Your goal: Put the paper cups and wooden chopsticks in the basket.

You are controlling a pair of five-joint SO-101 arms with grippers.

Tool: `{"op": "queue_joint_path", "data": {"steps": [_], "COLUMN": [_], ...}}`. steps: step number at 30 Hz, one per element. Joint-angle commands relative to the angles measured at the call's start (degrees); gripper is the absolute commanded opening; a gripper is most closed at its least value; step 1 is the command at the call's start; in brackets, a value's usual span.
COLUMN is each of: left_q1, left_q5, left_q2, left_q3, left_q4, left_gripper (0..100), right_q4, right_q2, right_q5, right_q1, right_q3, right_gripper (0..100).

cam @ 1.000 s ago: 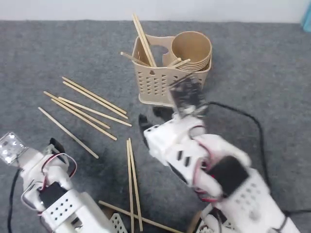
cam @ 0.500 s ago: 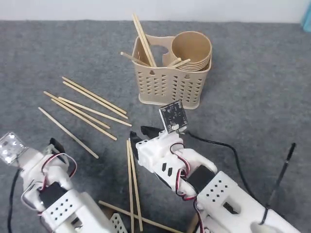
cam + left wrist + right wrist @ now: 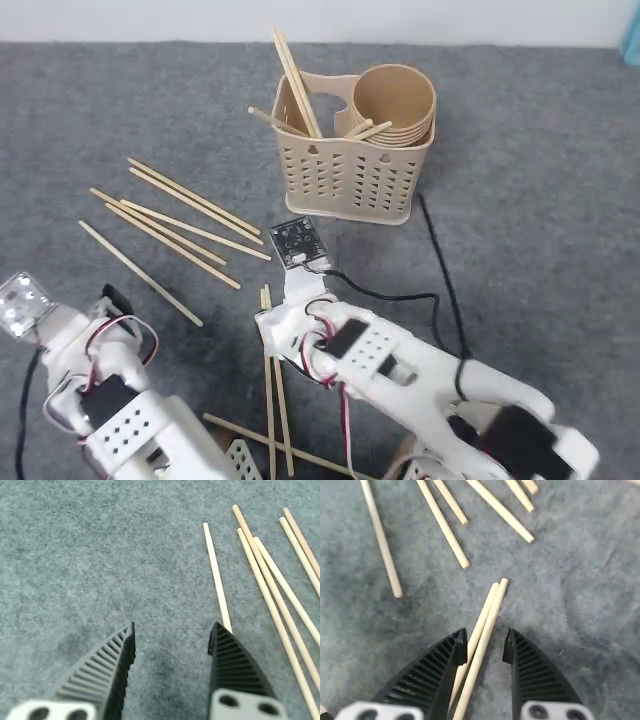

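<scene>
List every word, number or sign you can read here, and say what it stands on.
No text here can be read.
Basket: plain wall with holes, no print.
Cups: plain, no print seen.
Chopsticks: bare wood, no marks.
Circuit board: any marks on it are too small to read.

Two arms, jaws apart on both.
The left gripper (image 3: 174, 626) has its jaws spread wide. The right gripper (image 3: 485, 631) has a small gap between its jaws. The right arm (image 3: 400, 370) leans forward, low.
</scene>
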Motion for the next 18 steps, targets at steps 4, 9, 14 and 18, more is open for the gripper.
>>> {"op": "queue_joint_path", "data": {"steps": [4,9,14,18], "left_q1": [0.4,0.4,0.4,0.4], "left_q5": [-0.7,-0.7,-0.7,-0.7], "left_q2": [-1.0,-1.0,-1.0,-1.0], "left_q3": [-0.6,-0.6,-0.6,-0.6], "left_q4": [-0.2,-0.2,-0.2,-0.2], "left_gripper": [23,23,23,23], "right_q4": [-1.0,1.8,10.9,12.6], "right_q2": [4.4,7.6,14.0,17.7], "right_q5": [-0.4,-0.4,-0.4,-0.4], "right_q1": [-0.3,0.7,0.9,1.0], "right_q3": [-6.2,-8.7,-16.9,-20.4], "right_gripper": [12.3,12.3,12.3,12.3]}}
